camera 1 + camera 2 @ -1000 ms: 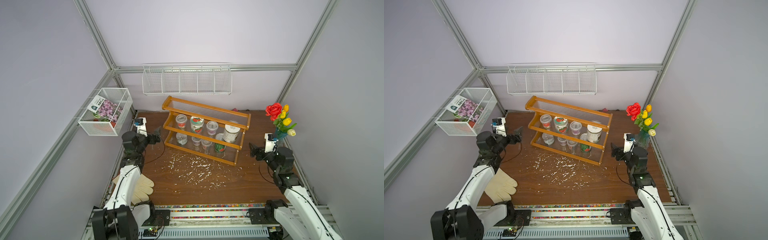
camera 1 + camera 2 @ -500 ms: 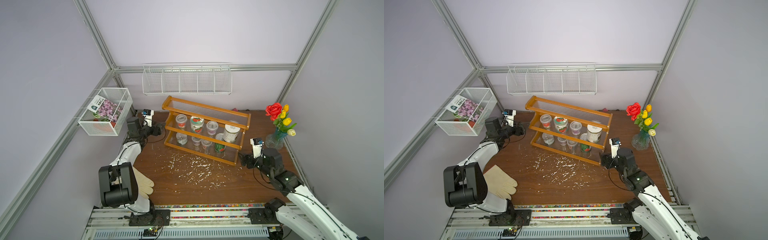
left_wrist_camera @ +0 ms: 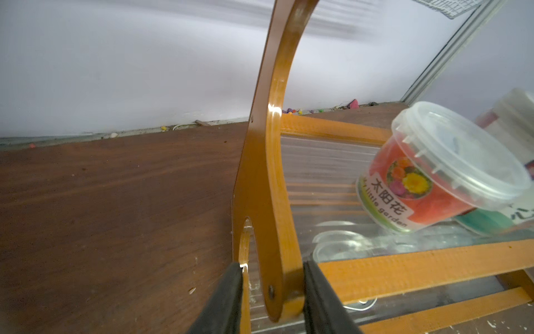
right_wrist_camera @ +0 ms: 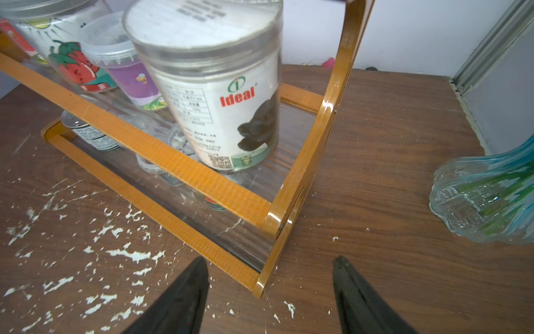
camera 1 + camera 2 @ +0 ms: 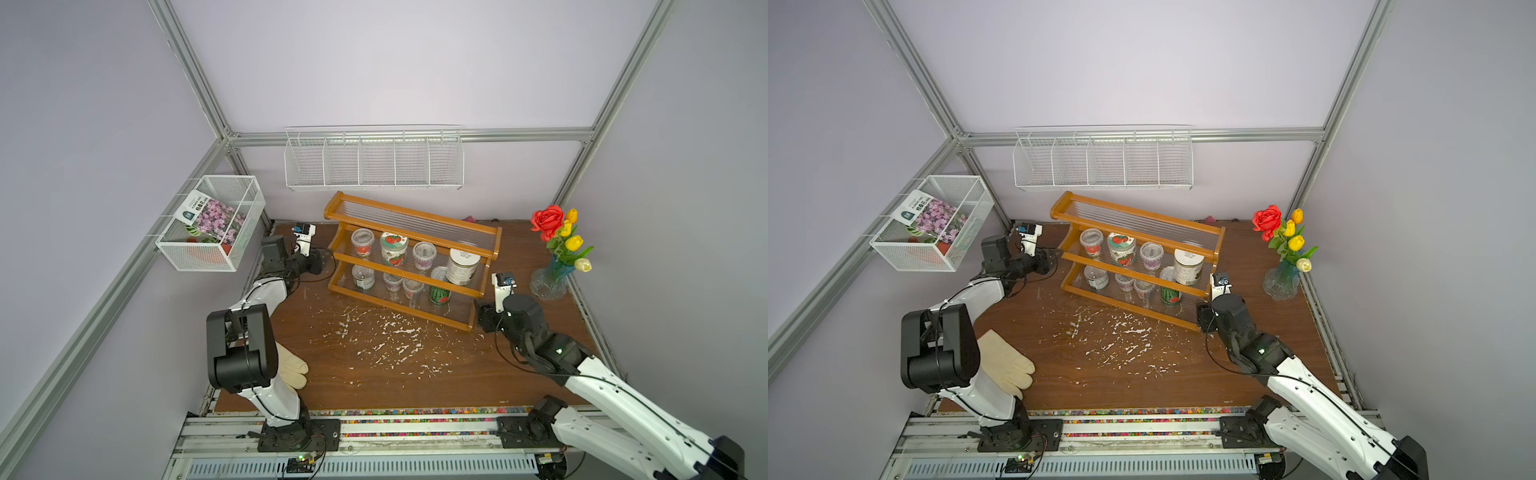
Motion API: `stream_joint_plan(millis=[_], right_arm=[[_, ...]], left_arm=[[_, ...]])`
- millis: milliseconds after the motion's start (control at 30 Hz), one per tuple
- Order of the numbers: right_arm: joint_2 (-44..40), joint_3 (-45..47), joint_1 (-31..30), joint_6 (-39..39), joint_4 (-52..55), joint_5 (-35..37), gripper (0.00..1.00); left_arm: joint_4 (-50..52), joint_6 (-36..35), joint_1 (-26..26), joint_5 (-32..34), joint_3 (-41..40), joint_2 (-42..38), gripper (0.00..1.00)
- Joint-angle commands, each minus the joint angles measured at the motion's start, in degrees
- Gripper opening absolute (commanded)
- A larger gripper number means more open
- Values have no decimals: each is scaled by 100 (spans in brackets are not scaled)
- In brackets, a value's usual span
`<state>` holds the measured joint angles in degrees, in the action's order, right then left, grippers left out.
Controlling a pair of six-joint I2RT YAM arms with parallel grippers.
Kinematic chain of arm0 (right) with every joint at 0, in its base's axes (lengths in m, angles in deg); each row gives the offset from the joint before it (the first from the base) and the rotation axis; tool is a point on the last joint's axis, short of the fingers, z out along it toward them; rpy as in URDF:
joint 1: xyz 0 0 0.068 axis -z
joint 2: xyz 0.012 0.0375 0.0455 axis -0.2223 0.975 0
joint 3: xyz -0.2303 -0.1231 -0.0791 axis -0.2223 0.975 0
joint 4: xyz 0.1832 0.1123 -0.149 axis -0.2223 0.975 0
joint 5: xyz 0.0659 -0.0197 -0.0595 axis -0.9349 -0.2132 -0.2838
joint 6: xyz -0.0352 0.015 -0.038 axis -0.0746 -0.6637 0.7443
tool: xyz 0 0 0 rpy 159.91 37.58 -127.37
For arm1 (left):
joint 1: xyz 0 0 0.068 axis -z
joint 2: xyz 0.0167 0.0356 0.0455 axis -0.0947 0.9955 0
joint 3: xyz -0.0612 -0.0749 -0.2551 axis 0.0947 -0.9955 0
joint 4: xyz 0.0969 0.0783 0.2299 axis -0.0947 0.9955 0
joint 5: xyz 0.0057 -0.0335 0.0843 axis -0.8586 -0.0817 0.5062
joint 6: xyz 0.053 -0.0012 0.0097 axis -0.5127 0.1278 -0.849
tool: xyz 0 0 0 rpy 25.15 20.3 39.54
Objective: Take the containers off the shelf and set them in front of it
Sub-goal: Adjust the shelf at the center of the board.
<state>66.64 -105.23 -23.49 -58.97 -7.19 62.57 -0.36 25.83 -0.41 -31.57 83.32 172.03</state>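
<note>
The orange-brown shelf [image 5: 411, 217] [image 5: 1136, 219] stands askew at the back of the table. Its containers sit on two tiers: a red-filled clear cup [image 5: 362, 242], a strawberry jar [image 5: 394, 248], a purple cup [image 5: 424, 255] and a big tin [image 5: 462, 266] above; a pull-tab can [image 5: 363, 277], two small cups [image 5: 392, 281] and a watermelon can [image 5: 439, 291] below. My left gripper [image 3: 273, 277] [image 5: 324, 264] is shut on the shelf's left side panel [image 3: 268, 179]. My right gripper [image 4: 270, 277] [image 5: 478, 320] is open, straddling the right panel's front corner [image 4: 260, 286] without touching.
A glass vase of flowers [image 5: 548, 278] [image 4: 485, 202] stands just right of the shelf. A pale glove [image 5: 291, 365] lies front left. White flecks [image 5: 382, 336] litter the wood in front of the shelf. Wire baskets [image 5: 374, 162] [image 5: 212, 228] hang on the walls.
Both arms swung in to the shelf's two ends. The left jaws closed onto the left side panel. The right jaws narrowed a little at the right front corner.
</note>
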Motion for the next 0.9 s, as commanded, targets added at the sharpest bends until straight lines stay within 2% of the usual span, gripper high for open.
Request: stream_joint_plan(millis=[0,200,300,533,700,867], right_arm=[[201,-132,-66,-116,-473,423,69],[592,-188,-64,-129,-923,469,62],[778,-206,-62,-147,-1037,586,59],[1119,-156,-28,-187,-1338,785,55],[1356,-57,72,-292,-1425,658,51],[1638,-15,173,-425,-1223,670,42]], left_arm=[[-150,-28,41,-114,227,130,33],[-89,31,81,-205,343,272,19],[-47,30,79,-200,299,244,8],[-47,35,84,-225,156,113,4],[-58,67,101,-243,69,48,3],[-93,105,119,-243,-46,-16,2]])
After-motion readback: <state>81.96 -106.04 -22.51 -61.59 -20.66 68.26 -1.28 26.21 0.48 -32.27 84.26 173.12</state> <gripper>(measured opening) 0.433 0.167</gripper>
